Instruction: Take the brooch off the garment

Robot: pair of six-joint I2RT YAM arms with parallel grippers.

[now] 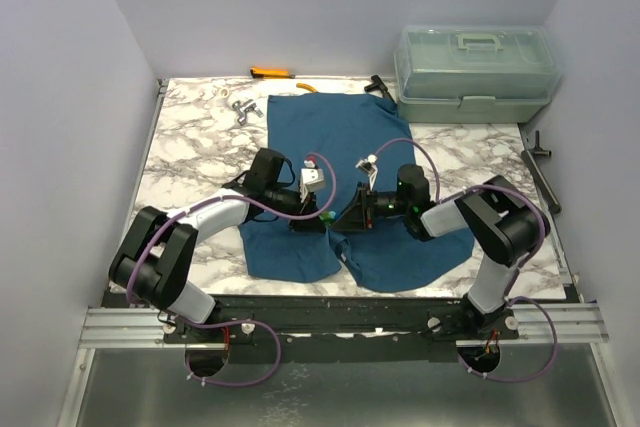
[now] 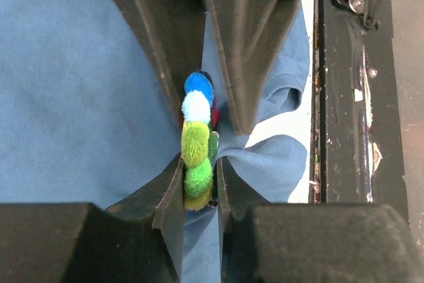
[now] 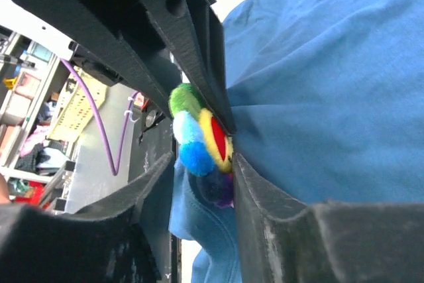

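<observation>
The brooch (image 1: 328, 215), a cluster of fuzzy beads, sits on the near hem of the dark teal garment (image 1: 330, 137), which is spread on the marble table (image 1: 190, 147). Both grippers meet there. In the left wrist view my left gripper (image 2: 201, 177) is shut on the green and yellow end of the brooch (image 2: 197, 140). My right gripper's fingers (image 2: 238, 44) flank its blue end. In the right wrist view my right gripper (image 3: 202, 177) is partly open around a fold of garment (image 3: 331, 97) just under the brooch (image 3: 199, 137). In the top view the left gripper (image 1: 320, 209) and the right gripper (image 1: 347, 215) nearly touch.
A clear plastic toolbox (image 1: 475, 72) stands at the back right. An orange-handled tool (image 1: 270, 73), small metal parts (image 1: 243, 109) and a black tool (image 1: 378, 87) lie along the back. A black bar (image 1: 540, 172) lies at the right edge.
</observation>
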